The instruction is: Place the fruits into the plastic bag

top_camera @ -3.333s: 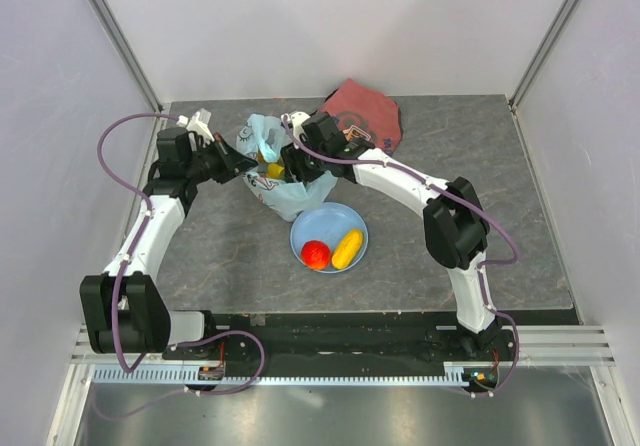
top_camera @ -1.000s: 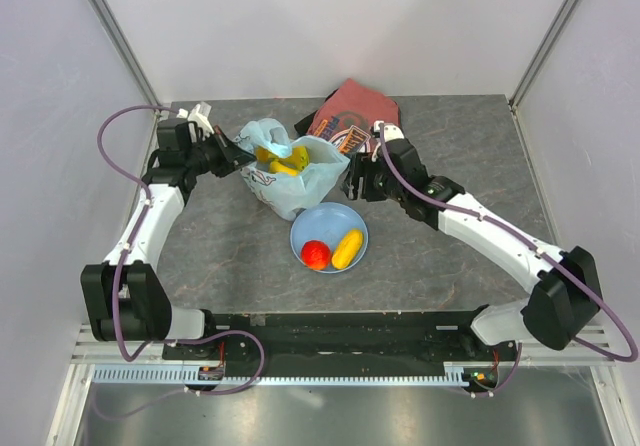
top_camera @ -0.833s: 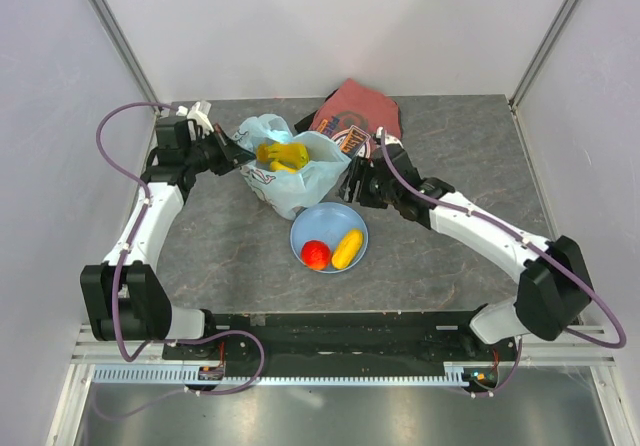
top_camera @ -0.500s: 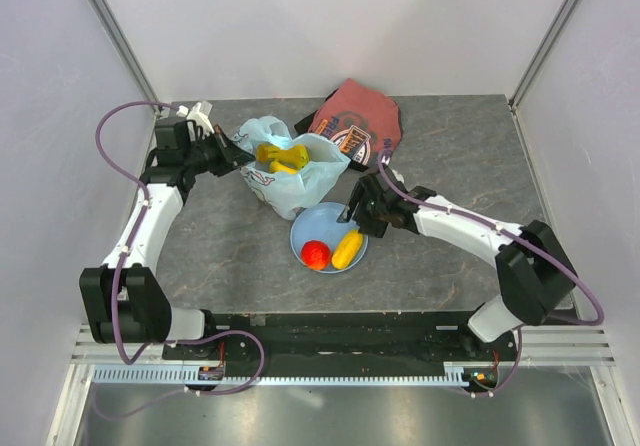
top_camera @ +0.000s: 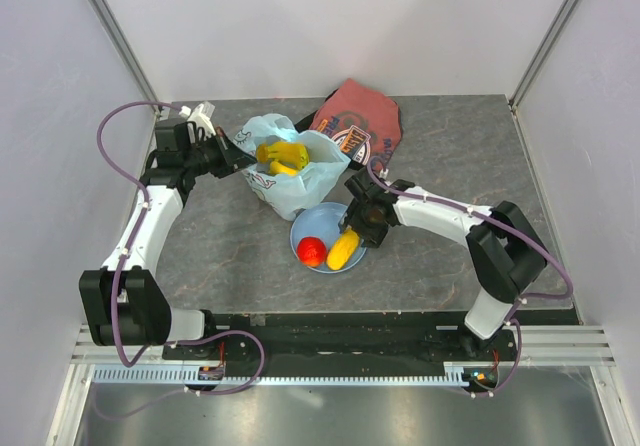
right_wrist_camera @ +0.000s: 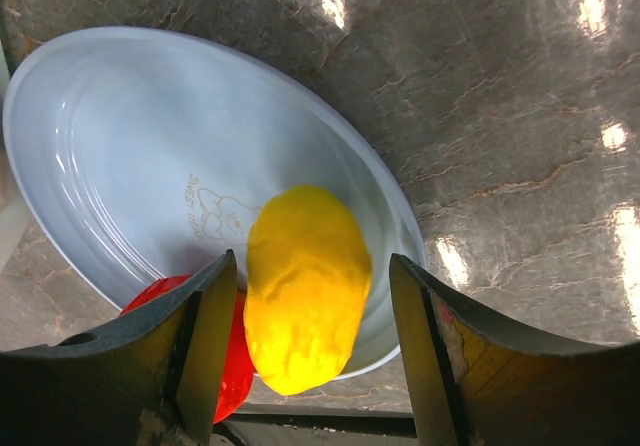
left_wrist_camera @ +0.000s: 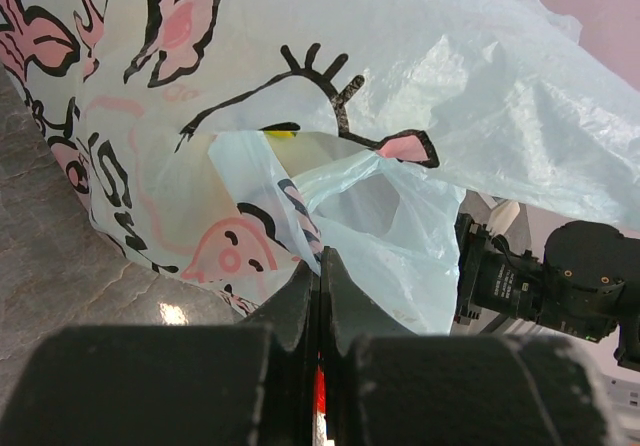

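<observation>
Yellow oblong fruit [right_wrist_camera: 305,276] lies on plate [right_wrist_camera: 120,146] beside red fruit [top_camera: 311,251]; your right tool [right_wrist_camera: 310,306] straddles it, jaws wide, gripping nothing yet. Left tool [left_wrist_camera: 320,271] clamped on plastic bag [left_wrist_camera: 500,116] rim, holding its mouth spread for drops; bananas [top_camera: 282,154] already inside

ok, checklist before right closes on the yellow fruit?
1. Right gripper open, jaws either side of the yellow oblong fruit: ok.
2. Fruit roughly centred between the jaws: ok.
3. Red round fruit clear of the closing jaws: cannot tell, it lies right beside the yellow one on the plate.
4. Left gripper shut on the plastic bag: ok.
5. Bag mouth open, bananas visible inside: ok.
</observation>
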